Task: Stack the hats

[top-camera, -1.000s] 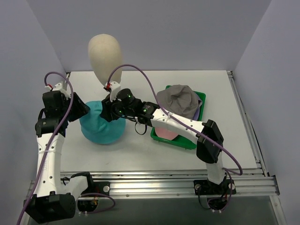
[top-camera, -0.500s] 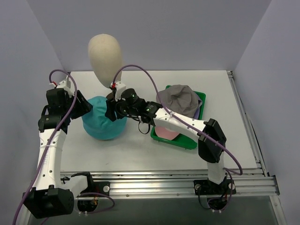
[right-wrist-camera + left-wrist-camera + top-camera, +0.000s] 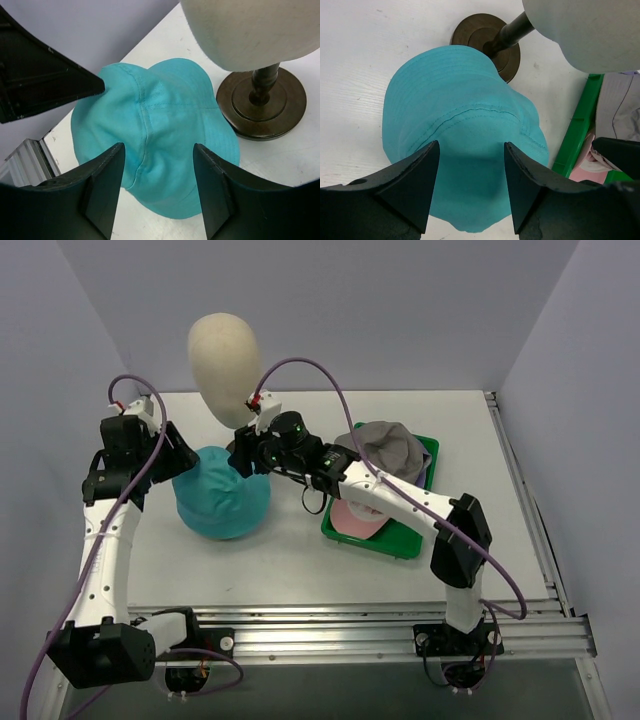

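A teal bucket hat (image 3: 222,504) lies crown-up on the table beside the mannequin stand. My left gripper (image 3: 186,454) hangs open over its left side; the jaws stand above the crown (image 3: 465,135) with nothing between them. My right gripper (image 3: 244,454) is open over the hat's right side (image 3: 155,125), jaws apart and empty. A grey floppy hat (image 3: 378,452) tops a pile in the green tray (image 3: 404,543), with a lilac cap (image 3: 423,478) and a pink cap (image 3: 352,521) showing beneath it.
The cream mannequin head (image 3: 223,355) stands at the back on a brown round base (image 3: 262,107), right behind the teal hat. White walls close off the left, back and right. A metal rail (image 3: 380,625) runs along the near edge.
Both grippers have moved slightly over the teal hat toward the rear. The right jaws have opened wider. The hat has stayed in about the same place.
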Motion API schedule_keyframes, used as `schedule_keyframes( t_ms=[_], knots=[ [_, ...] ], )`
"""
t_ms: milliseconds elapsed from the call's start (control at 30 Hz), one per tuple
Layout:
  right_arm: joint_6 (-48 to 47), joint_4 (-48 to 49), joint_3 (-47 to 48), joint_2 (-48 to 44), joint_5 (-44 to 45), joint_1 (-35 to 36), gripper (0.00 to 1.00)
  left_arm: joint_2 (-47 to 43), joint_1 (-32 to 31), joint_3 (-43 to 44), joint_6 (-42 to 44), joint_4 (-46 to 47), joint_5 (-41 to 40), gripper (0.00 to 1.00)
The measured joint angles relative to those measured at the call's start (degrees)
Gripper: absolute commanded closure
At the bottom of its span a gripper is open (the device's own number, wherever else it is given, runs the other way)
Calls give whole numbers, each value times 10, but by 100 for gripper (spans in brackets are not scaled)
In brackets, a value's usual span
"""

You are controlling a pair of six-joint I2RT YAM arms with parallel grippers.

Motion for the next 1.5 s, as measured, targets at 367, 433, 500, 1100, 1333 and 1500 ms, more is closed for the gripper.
schedule_keyframes(
  t_ms=[367, 433, 500, 1100, 1333, 1500],
  knots=[
    [2, 1, 19, 70, 3, -10, 49, 14, -18, -3, 10, 11, -2, 34],
    [2, 2, 19, 75, 3, -10, 50, 15, -21, -3, 13, 14, -2, 34],
    [2, 2, 19, 75, 4, -11, 50, 18, -24, -3, 15, 18, -1, 33],
    [6, -50, 5, 47, 69, -30, 49, 20, -34, 62, 24, -36, -43, 6],
    [11, -95, -64, -75, 132, -106, 49, -61, -164, 95, 19, -57, -97, 6],
    [17, -123, -99, -121, 182, -187, 49, -92, -320, 58, -2, -46, -153, 6]
  ],
)
